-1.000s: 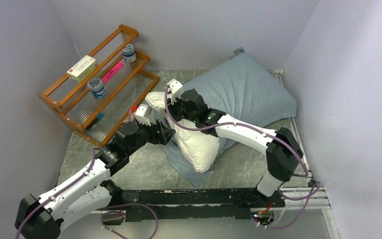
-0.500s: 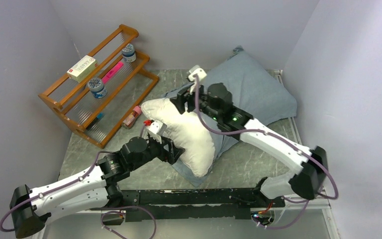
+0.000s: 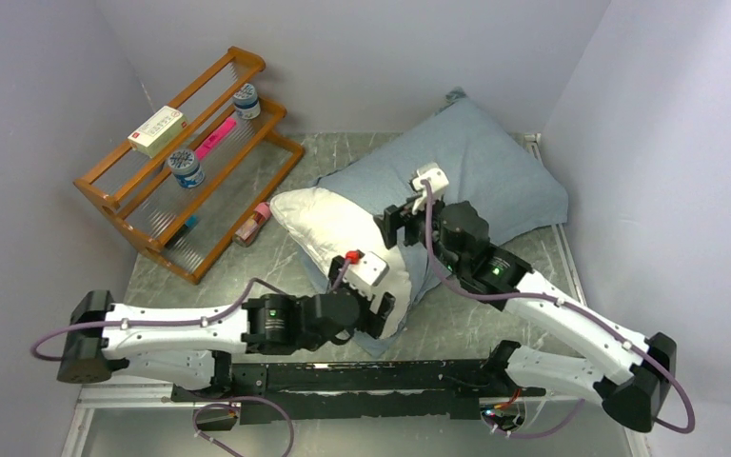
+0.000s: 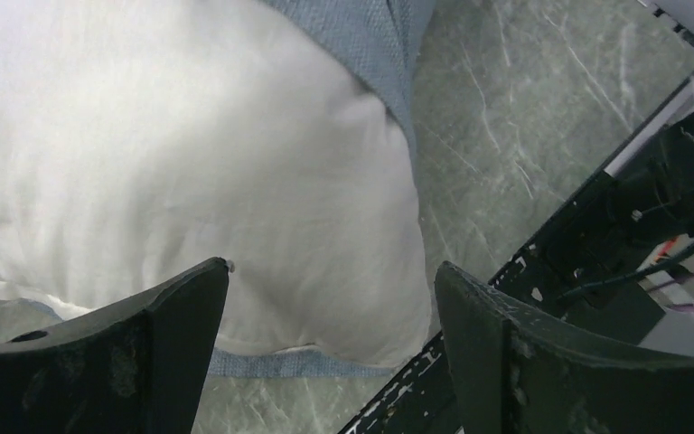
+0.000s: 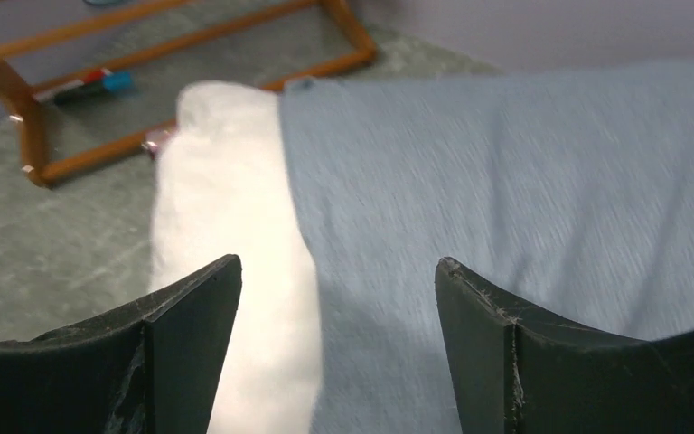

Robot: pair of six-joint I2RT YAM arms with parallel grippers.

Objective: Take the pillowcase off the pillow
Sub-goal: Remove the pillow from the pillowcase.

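Top external. The pillow (image 3: 328,224) lies slantwise on the table (image 3: 276,167), its long axis running from its bare white end, the end nearer the wooden rack (image 3: 190,167), to the end away from the rack, which is sheathed. The pillowcase (image 3: 481,167) covers that sheathed half, and a strip of it shows from under the pillow's near corner. The left gripper (image 3: 383,312) sits at that near corner. The right gripper (image 3: 396,227) hangs over the line where cloth meets white.

Left wrist. The left gripper (image 4: 332,267) has its jaws spread wide with nothing between them. The pillow's (image 4: 172,163) rounded corner is straight ahead and just below – contact cannot be told. The pillowcase's (image 4: 389,36) edge runs along the pillow's side.

Right wrist. The right gripper (image 5: 338,260) is also spread wide and empty. The pillowcase (image 5: 524,190) fills the right of this view, with the bare pillow (image 5: 226,208) to the left of its edge.

Judgement: the left arm is nearer the bare end, the right nearer the cloth – the parting pull would run along the pillow's long axis.
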